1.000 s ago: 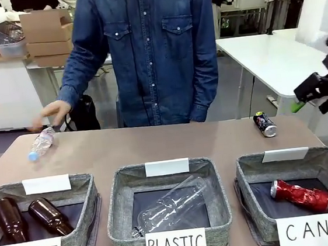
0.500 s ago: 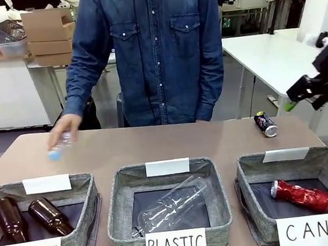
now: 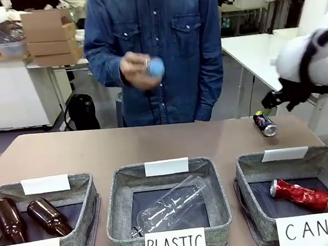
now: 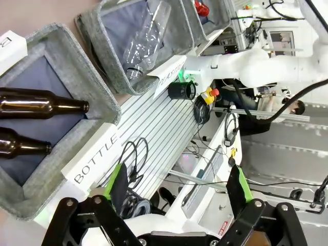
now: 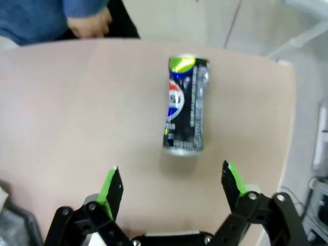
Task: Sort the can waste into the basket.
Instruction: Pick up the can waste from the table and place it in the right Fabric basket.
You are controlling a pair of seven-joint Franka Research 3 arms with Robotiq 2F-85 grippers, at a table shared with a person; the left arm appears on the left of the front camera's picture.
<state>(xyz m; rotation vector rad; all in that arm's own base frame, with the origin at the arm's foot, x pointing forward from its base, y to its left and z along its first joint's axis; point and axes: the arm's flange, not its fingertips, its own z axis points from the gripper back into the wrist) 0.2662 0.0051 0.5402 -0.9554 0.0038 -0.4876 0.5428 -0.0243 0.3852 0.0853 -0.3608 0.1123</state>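
A black can (image 3: pixel 264 124) with green-yellow marks lies on its side on the table at the far right, behind the grey basket (image 3: pixel 248 167) signed "CAN". A crushed red can (image 3: pixel 301 195) lies inside that basket. My right gripper (image 3: pixel 270 101) hangs open just above and beyond the black can. In the right wrist view the black can (image 5: pixel 185 105) lies ahead of the open right gripper (image 5: pixel 172 185), apart from both fingers. My left gripper (image 4: pixel 177 184) is open and empty, off the table's near edge, with the red can (image 4: pixel 201 7) far off.
The middle basket (image 3: pixel 115 190) signed "PLASTIC" holds a clear bottle (image 3: pixel 170 207). The left basket (image 3: pixel 86 190) signed "BOTTLE" holds two brown bottles (image 3: pixel 48 217). Across the table a person holds a small clear bottle (image 3: pixel 152 67) with a blue cap at chest height.
My right arm has swung in leftward to hang over the black can. The person has picked the small clear bottle off the table's left and raised it to the chest.
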